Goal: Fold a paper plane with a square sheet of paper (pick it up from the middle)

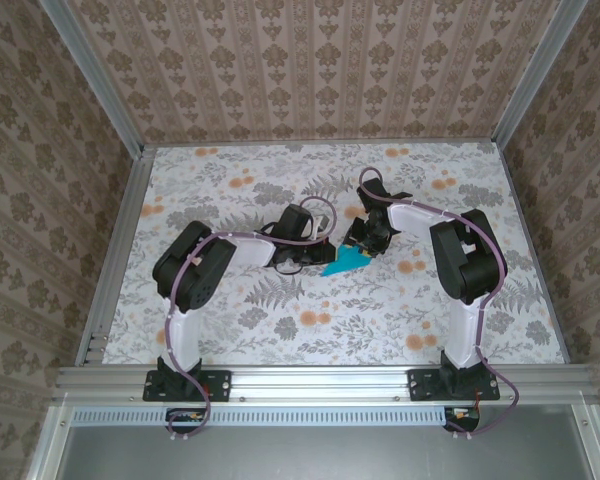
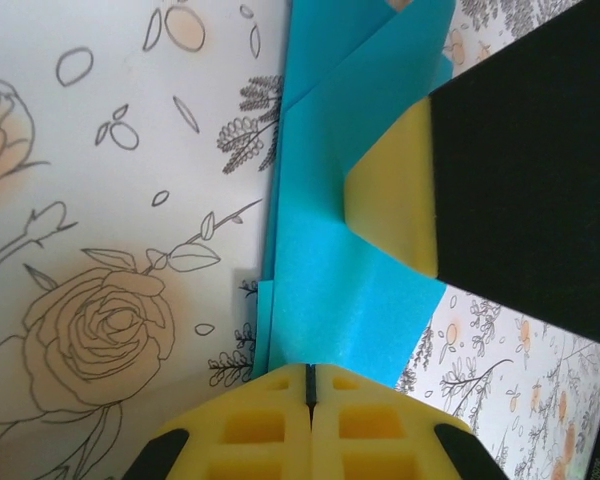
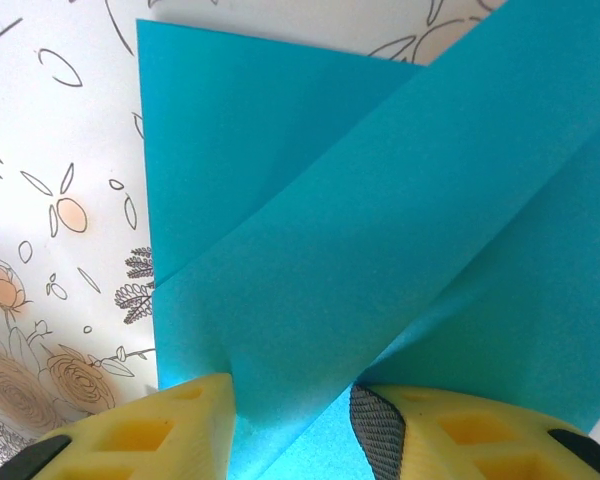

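Observation:
The turquoise paper (image 1: 346, 263) lies partly folded on the floral table, a pointed shape with diagonal flaps. In the left wrist view, the paper (image 2: 330, 260) runs up from my left gripper (image 2: 310, 368), whose jaws are shut with the tips at the paper's near edge; no paper shows in the slit. My right gripper's yellow fingertip (image 2: 390, 200) sits against a raised flap there. In the right wrist view, my right gripper (image 3: 292, 395) is open, its fingers straddling a folded strip of paper (image 3: 360, 220). From above, the left gripper (image 1: 313, 260) and right gripper (image 1: 364, 243) meet over the paper.
Aluminium rails (image 1: 310, 380) border the floral tabletop (image 1: 230, 310), and patterned walls (image 1: 310, 70) close in the back and sides. Both arms (image 1: 195, 270) bend inward towards the middle of the table.

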